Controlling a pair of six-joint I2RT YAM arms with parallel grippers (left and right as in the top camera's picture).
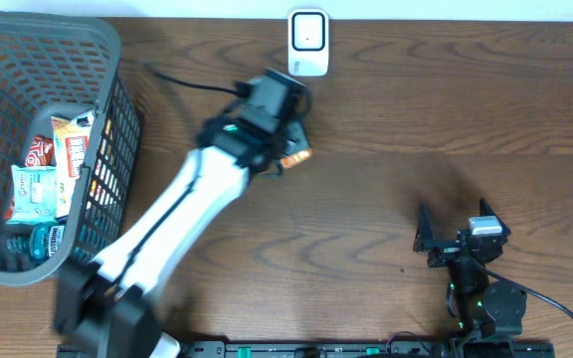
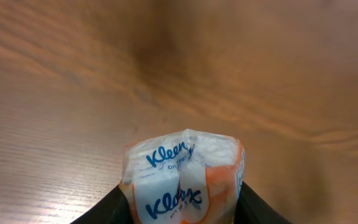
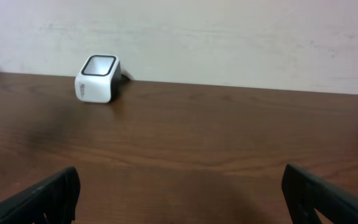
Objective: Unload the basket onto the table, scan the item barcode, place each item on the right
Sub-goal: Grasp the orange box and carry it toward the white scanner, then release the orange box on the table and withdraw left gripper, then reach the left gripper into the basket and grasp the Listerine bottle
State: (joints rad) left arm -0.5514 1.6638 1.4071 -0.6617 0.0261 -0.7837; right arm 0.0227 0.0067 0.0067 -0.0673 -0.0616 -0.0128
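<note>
Right now we see the left gripper (image 2: 182, 210) closed on a tissue pack (image 2: 183, 177). In the left wrist view its two dark fingers (image 2: 104, 213) press the pack's sides at the bottom of the picture, one on each side, and the pack bulges up between them. The pack is soft white and orange plastic with blue Kleenex lettering, crumpled at its top. Which face carries the barcode we cannot tell. Beyond the pack runs the brown wood grain of the bench (image 1: 446, 119), and the pack is held well clear of it.

From overhead we follow the white left arm (image 1: 182, 214) as it reaches diagonally from the front-left corner of the bench toward the middle of the back edge. Its wrist covers most of the pack, and only an orange end shows at the wrist's right side. The pack hangs in the gripper above the bench near the middle of the back edge, in front of the scanner (image 1: 308, 42) and apart from it. The scanner is a small white box with a dark window, standing at the middle of the back edge against the pale wall.

Further out, the right gripper (image 3: 182, 199) rests close to the front edge, toward the front-right corner. Its fingers are spread wide with nothing between them, and its camera looks across the bench at the scanner.

Along the left edge, filling the back-left corner, stands a grey mesh basket (image 1: 38, 45) with several packets (image 1: 43, 179) inside.
</note>
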